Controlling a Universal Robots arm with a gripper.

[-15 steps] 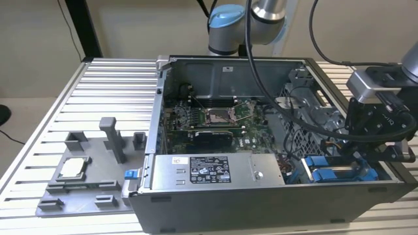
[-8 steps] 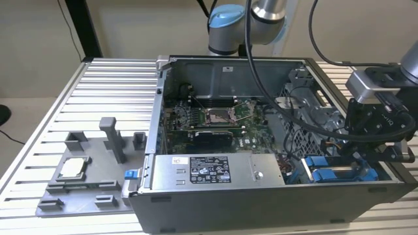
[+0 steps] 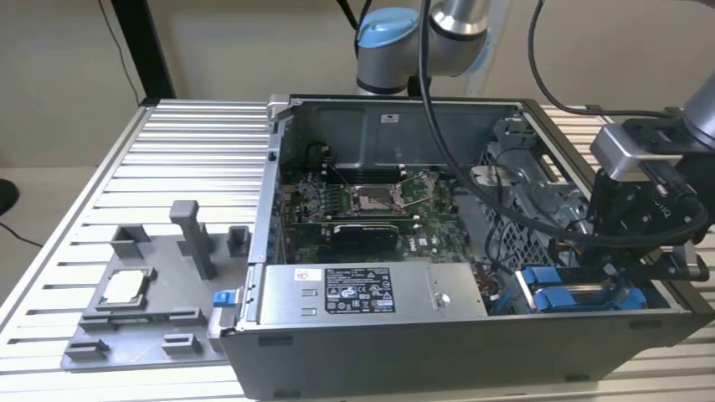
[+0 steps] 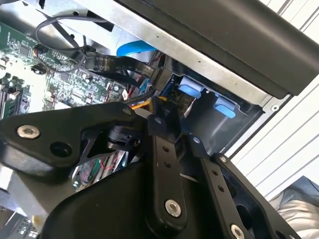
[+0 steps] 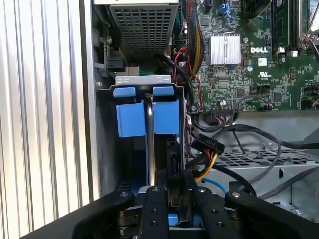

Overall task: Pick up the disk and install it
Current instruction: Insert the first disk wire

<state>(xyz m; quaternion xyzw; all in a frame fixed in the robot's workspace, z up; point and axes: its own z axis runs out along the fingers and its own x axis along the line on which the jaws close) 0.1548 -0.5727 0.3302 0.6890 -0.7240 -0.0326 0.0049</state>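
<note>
Black gripper (image 5: 174, 199) links sit nearest in the first wrist view, and your fingers (image 5: 152, 209) look clamped on either side of a slim dark slab with a bit of blue showing between them. I read that as the disk (image 5: 167, 124), held edge-on so it can drop into its narrow slot. Its blue bracket end is already down inside the drive bay (image 5: 102, 149), right beside a second blue bracket (image 5: 130, 119), with a thin metal divider (image 5: 149, 139) between the two. So I'd say you're mid-insertion, not fully seated yet.

Just past it, the yellow and black power cable bundle (image 5: 207, 149) hangs close to the slot, probably parked there to reach the drive's connector, so mind the snag risk. Further on is the green motherboard (image 5: 249, 64).

In the exterior view your gripper (image 3: 642, 243) hangs over the near corner of the open computer case (image 3: 447, 343) on that view's right, next to the silver power supply (image 3: 369, 289)
</note>
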